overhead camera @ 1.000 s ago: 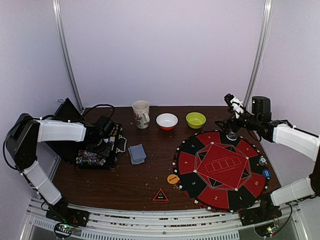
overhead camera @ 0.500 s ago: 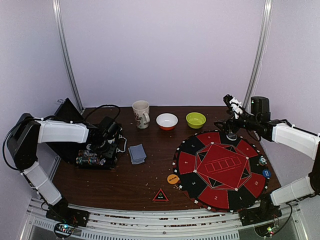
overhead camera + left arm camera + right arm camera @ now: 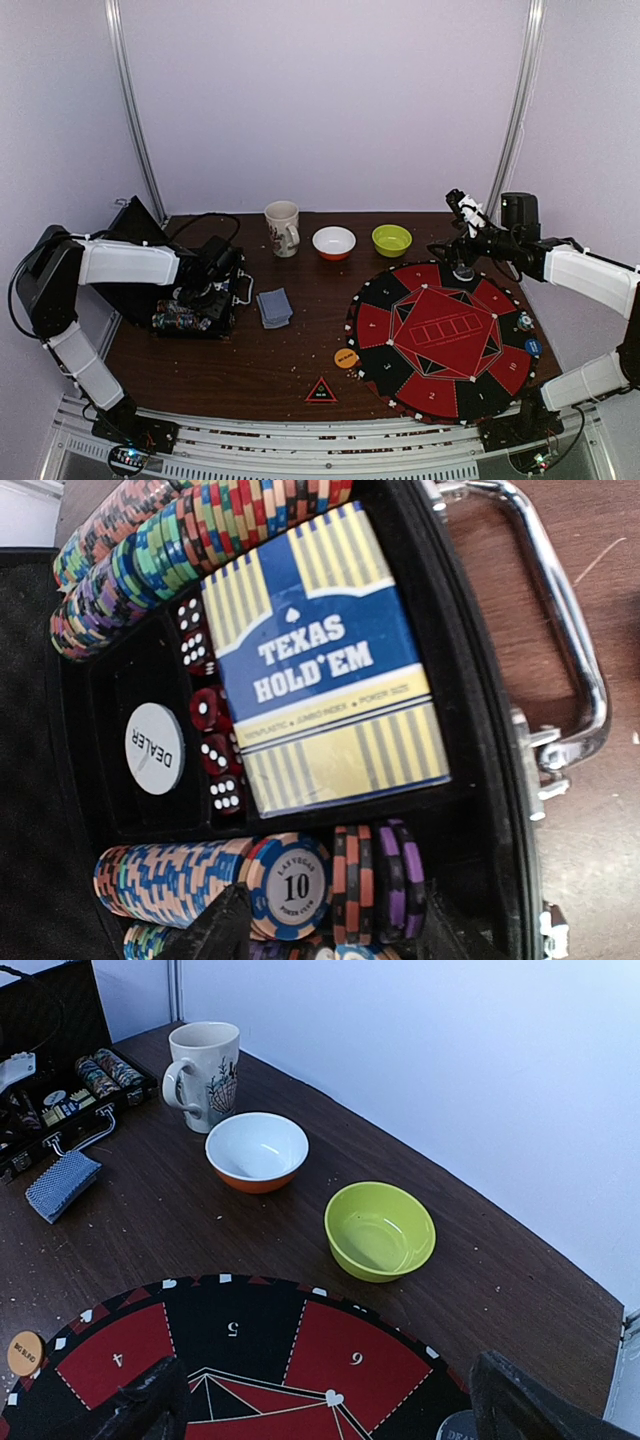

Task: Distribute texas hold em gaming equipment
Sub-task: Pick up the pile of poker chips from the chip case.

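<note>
The left fingers reach down into the open black case at the left edge of the bench. In the wrist view they stand apart on either side of a row of poker chips packed on edge; the end chip reads "10". I cannot tell whether they press on the chips or only flank them. The same case holds further chip rows, a blue and yellow card box (its label reads "Texas Hold'em"), a white dealer button and a column of dark red dice.

Just beside the case, toward the middle of the bench, lies a folded blue-grey cloth. A round red and black mat fills the right half. An orange disc sits against the mat's left rim, and a blue disc lies on it close to the right edge. A black triangular marker edged in red rests near the near edge.

Along the far edge stand a cream mug, a white bowl and a green bowl.

The right fingers hang over the far part of the mat, spread wide and grasping nothing.
</note>
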Motion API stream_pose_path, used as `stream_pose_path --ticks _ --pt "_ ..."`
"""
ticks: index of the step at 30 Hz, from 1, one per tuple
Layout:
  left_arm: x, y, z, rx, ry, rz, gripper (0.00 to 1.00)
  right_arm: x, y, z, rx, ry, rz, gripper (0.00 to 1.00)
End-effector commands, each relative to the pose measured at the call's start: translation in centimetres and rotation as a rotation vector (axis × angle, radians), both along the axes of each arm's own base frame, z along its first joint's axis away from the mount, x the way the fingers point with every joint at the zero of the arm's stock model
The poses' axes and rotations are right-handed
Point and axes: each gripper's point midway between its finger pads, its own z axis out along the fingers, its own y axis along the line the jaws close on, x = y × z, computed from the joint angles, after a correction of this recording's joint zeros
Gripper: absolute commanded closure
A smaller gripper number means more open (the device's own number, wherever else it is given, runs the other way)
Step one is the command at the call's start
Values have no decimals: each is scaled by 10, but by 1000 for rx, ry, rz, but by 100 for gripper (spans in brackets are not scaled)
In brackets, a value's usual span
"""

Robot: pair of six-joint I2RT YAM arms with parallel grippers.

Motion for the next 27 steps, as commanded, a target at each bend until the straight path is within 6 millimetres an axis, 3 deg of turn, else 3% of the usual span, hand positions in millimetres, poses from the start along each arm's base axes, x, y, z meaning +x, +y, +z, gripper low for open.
stream_pose_path --ticks 1,9,23,27 --pt "-7 3 -7 17 47 8 44 -1 7 9 16 -7 28 0" --pt "1 5 12 27 -2 10 42 -1 7 7 16 1 34 0" --pt "-7 11 -17 52 48 15 42 -4 9 8 18 10 46 0" --pt "-10 -13 -25 -64 72 -44 50 -5 9 5 14 15 46 0"
